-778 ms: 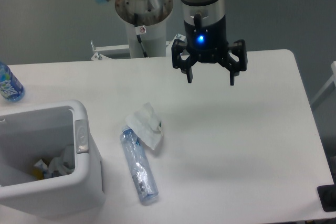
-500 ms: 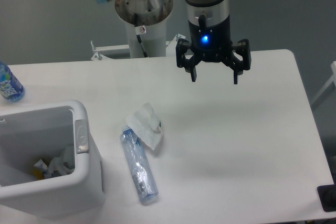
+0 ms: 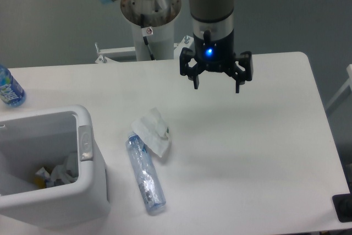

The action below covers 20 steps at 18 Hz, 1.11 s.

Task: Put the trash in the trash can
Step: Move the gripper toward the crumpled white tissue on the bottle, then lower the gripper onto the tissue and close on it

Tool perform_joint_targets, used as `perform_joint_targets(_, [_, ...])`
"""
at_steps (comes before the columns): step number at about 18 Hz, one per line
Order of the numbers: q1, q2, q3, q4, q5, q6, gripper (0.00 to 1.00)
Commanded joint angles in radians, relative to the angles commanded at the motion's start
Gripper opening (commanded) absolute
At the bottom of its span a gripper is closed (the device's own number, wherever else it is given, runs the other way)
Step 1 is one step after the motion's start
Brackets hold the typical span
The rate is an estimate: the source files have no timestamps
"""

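Note:
A crumpled white paper napkin (image 3: 153,131) lies on the table, its lower edge over the top of a crushed clear bluish plastic bottle (image 3: 146,174) that lies lengthwise toward the front edge. The white trash can (image 3: 93,175) stands at the front left, with some scraps inside. My gripper (image 3: 216,87) hangs above the back of the table, up and to the right of the napkin. It is open and empty, fingers pointing down.
An intact bottle with a blue label (image 3: 9,88) stands at the far left edge. The arm's white base column (image 3: 150,20) is behind the table. A dark object (image 3: 344,208) sits at the front right corner.
My gripper moved slightly right, then back left and a little away from the camera. It stays open. The napkin and crushed bottle have not moved.

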Motion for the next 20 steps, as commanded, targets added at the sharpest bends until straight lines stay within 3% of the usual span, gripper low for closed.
perform_joint_targets(2, [-0.008, -0.006, -0.044, 0.034, -0.006, -0.057, 1.0])
perform_joint_targets(6, [-0.06, -0.032, -0.146, 0.04, -0.06, -0.062, 1.0])
perform_joint_targets(9, [-0.08, -0.069, -0.187, 0.04, -0.152, -0.085, 1.0])
perform_joint_targets(11, [-0.086, -0.101, -0.224, 0.049, -0.153, -0.106, 1.0])
perform_joint_targets(15, [-0.115, -0.166, -0.247, 0.054, -0.144, -0.105, 1.0])
perform_joint_targets(18, [-0.121, -0.178, -0.252, 0.052, -0.118, -0.102, 1.0])
perform_joint_targets(19, [-0.121, -0.178, -0.252, 0.054, -0.118, -0.102, 0.96])
perform_joint_targets(20, [-0.121, -0.178, -0.249, 0.054, -0.117, -0.103, 0.74])
